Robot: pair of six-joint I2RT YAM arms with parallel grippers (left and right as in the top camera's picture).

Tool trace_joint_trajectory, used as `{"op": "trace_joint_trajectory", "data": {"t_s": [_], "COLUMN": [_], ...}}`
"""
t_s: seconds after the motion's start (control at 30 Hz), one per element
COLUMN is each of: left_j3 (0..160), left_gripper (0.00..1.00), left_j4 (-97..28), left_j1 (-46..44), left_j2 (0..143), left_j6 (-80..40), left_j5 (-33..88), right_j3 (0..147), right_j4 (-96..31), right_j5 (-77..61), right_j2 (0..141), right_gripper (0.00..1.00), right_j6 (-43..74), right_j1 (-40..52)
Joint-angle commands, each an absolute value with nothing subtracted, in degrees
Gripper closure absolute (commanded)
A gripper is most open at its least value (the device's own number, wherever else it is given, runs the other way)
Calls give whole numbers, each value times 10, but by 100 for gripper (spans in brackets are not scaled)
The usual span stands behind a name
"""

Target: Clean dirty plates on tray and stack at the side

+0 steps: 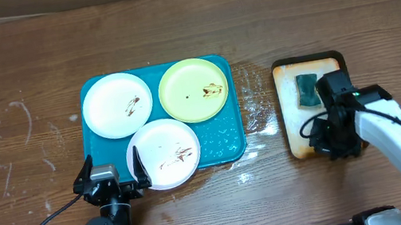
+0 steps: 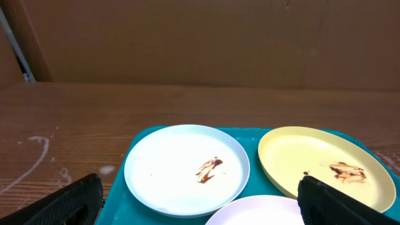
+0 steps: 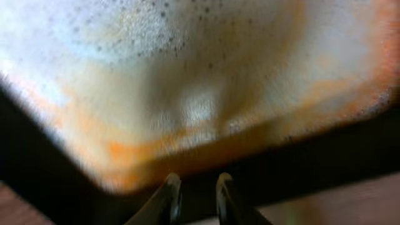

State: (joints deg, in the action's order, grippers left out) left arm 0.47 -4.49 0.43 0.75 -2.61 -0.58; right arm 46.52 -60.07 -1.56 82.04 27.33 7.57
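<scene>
While my left gripper [image 1: 110, 161] sits spread wide at the near edge of the teal tray [image 1: 226, 145], the three smeared plates [image 1: 117, 104] lie on that tray just ahead of it, the nearest white plate [image 1: 163, 152] close beside one finger. My right gripper [image 3: 198, 190] hangs over the stained beige tray [image 1: 293, 126], well right of the plates, fingers nearly together; whether they grip anything I cannot tell

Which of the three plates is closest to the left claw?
The front white plate, beside the left claw; the other two sit farther back.
</scene>
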Motion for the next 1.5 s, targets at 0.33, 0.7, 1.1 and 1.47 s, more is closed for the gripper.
{"op": "trace_joint_trajectory", "data": {"t_s": [0.33, 0.7, 1.1, 1.47], "left_j3": [3, 3, 3, 3], "left_gripper": [0, 0, 0, 0], "left_j4": [-44, -44, -44, -44], "left_j1": [8, 8, 8, 8], "left_j2": [3, 3, 3, 3], "left_j6": [-17, -17, -17, -17], "left_j5": [0, 0, 0, 0], "right_j3": [441, 443, 449, 538], "right_j4": [-601, -425, -296, -333], "right_j5": [-27, -27, -31, -27], "right_j2": [770, 779, 900, 902], "right_gripper": [64, 35, 22, 21], "right_j6": [300, 224, 158, 128], "right_j1": [74, 74, 70, 35]}}
